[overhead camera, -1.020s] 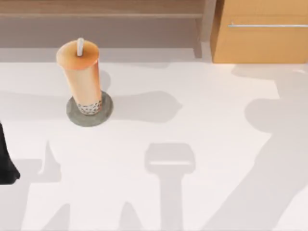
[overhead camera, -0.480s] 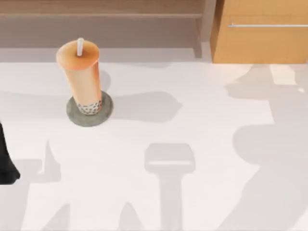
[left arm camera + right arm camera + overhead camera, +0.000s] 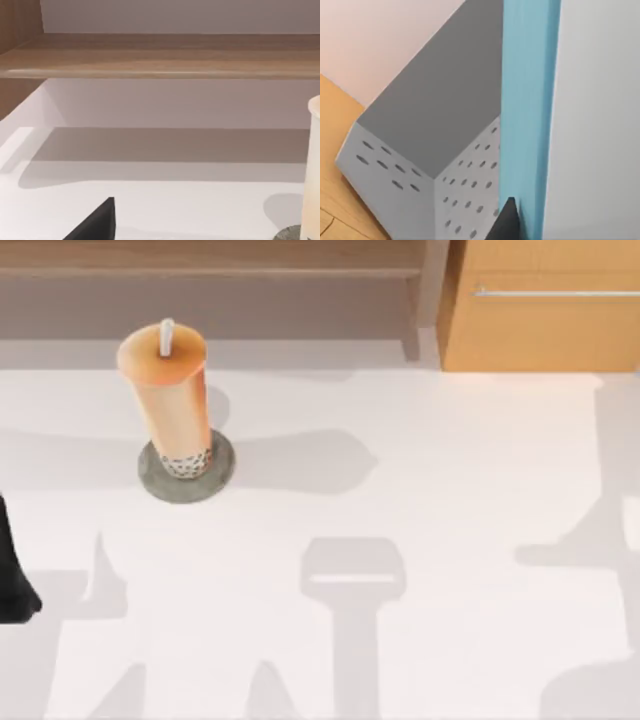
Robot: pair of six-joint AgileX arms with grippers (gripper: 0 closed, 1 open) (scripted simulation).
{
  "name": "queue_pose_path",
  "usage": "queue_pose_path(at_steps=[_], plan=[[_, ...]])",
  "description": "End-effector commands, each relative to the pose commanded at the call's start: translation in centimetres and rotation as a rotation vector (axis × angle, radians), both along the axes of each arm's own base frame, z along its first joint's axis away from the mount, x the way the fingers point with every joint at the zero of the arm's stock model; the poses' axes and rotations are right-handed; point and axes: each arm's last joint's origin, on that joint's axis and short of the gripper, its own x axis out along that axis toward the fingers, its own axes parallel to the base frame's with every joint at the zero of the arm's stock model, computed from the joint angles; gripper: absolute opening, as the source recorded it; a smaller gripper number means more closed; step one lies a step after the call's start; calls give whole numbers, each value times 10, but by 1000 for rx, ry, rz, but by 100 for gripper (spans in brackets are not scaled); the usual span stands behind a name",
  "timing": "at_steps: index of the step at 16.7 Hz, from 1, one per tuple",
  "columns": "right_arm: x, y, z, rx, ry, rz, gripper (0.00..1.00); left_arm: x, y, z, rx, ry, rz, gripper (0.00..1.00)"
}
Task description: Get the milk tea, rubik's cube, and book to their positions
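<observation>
Standing upright on the grey disc (image 3: 186,472) at the table's (image 3: 420,500) far left: milk tea (image 3: 168,400), likely top-heavy, slick-walled, best gripped mid-body. Parking at the left edge: left arm (image 3: 14,580). Showing a blue book (image 3: 527,110) by a perforated grey holder (image 3: 415,155): right wrist view. Finger state on either gripper: cannot tell.

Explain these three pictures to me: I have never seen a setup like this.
This is a rendered scene of two robot arms at a white table. The top view looks down from above. There, the milk tea stands upright on a grey disc, in front of a wooden shelf and cabinet. The dark shape at the table's left edge is the left arm.

The other two pictures come from cameras on the wrists. The right wrist view looks at a blue book beside a grey perforated holder.
</observation>
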Motion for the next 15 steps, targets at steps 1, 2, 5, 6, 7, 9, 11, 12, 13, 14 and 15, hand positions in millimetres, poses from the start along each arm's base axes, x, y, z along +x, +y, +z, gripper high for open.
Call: queue_pose_path(at_steps=[1,2,5,6,7,9,11,12,13,14,15], plan=[[-16,5,-17,93,30,-13,0,0,0,0,0,0,0,100],[-31,12,-36,186,64,-27,0,0,0,0,0,0,0,100],[-75,35,-92,448,180,-72,0,0,0,0,0,0,0,100],[-88,43,-109,522,216,-86,0,0,0,0,0,0,0,100],[-101,51,-123,587,249,-100,0,0,0,0,0,0,0,100],[-121,65,-145,690,305,-123,0,0,0,0,0,0,0,100],[-133,74,-158,754,342,-137,0,0,0,0,0,0,0,100],[-137,76,-161,770,351,-141,0,0,0,0,0,0,0,100],[-137,77,-162,775,354,-142,0,0,0,0,0,0,0,100],[-137,77,-162,775,354,-142,0,0,0,0,0,0,0,100],[-137,77,-162,775,354,-142,0,0,0,0,0,0,0,100]])
